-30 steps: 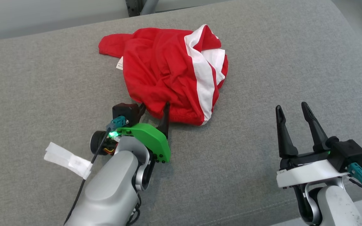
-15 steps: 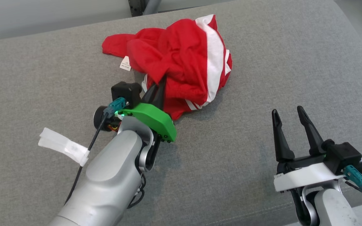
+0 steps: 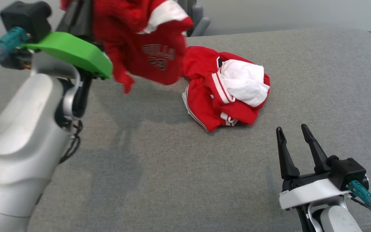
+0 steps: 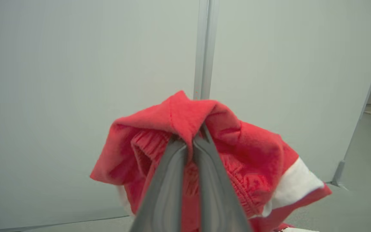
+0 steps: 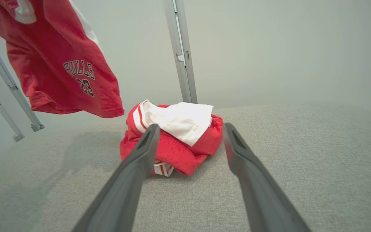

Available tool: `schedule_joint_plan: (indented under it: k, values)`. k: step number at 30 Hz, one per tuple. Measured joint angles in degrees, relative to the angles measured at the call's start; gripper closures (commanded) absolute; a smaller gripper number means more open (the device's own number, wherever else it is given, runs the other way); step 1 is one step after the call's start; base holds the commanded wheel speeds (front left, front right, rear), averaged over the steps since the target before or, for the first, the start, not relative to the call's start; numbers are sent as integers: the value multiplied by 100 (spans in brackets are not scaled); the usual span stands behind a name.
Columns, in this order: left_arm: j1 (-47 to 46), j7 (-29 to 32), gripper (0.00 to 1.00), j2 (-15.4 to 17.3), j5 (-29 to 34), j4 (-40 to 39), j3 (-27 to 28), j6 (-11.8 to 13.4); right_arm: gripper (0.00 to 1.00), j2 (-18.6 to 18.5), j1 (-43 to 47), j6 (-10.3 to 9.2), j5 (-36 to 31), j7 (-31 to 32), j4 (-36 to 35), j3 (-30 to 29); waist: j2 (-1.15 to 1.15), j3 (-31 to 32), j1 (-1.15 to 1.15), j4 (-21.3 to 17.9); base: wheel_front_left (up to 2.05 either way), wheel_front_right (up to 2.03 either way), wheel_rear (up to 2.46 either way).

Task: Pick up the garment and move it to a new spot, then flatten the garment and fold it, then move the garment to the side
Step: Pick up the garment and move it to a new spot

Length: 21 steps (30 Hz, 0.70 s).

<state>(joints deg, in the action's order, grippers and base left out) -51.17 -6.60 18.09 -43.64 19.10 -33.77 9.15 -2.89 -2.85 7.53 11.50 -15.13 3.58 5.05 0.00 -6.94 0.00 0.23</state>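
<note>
my left pincer: clamped on red Bulls garment, hanging | my right pincer: wide apart, over grey cushion

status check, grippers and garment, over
Left gripper shut on garment, held high. Right gripper open, low, apart from the cloth. Garment hanging, another heaped on cushion. No obstacle seen.

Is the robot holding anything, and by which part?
The left end effector pinches the red garment by a bunched fold beside its elastic edge; the right end effector holds nothing.
</note>
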Motion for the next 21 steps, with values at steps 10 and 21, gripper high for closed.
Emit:
schedule_joint_plan:
  k: [10, 21]
  values:
    - [-48, 424, 100, 1443, 58, -105, 625, 310, 0, 3, 23, 0, -2, 1, -5, -15, 0, 16, 0, 528, 0, 0, 0]
    - [772, 141, 100, 1883, -350, 892, 1170, 485, 0, -78, 9, 0, -68, 0, 7, 2, 0, -122, 0, 922, 0, 0, 0]
